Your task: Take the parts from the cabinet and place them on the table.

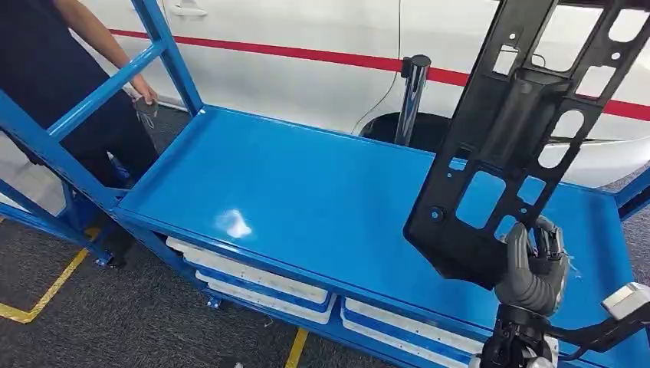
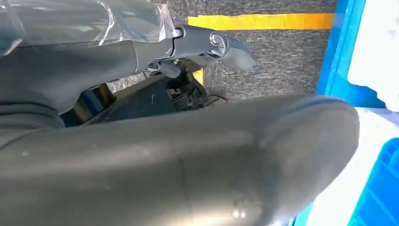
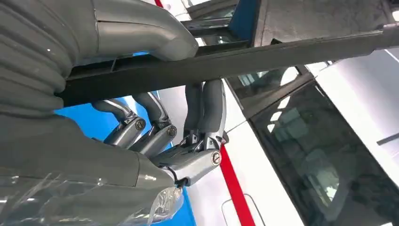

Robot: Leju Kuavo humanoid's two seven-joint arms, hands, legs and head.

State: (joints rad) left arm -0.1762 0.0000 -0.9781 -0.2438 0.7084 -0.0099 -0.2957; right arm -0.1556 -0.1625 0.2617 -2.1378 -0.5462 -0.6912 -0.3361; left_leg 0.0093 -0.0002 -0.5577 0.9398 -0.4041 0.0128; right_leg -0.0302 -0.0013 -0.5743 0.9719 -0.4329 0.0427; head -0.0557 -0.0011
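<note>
Person in a dark top [image 1: 54, 69] at about ten o'clock in the head view, standing behind the blue metal rack frame [image 1: 100, 92], one hand near a diagonal bar. From there a glossy blue table top [image 1: 306, 199] runs across the middle, with white trays [image 1: 253, 280] on the shelf under it at six o'clock. Behind it stands a white car with a red stripe [image 1: 322, 54] and a chrome post [image 1: 412, 96] at one o'clock. At three o'clock, a long black plastic panel with cut-out openings [image 1: 513, 130] stands tilted above the table top, not resting on it. The right hand [image 1: 534, 268] at five o'clock grips its lower edge, thumb on one face, fingers [image 3: 204, 110] curled over the other. The left hand [image 2: 207, 47] hangs over grey carpet with a yellow line [image 2: 263, 21], spread open.
</note>
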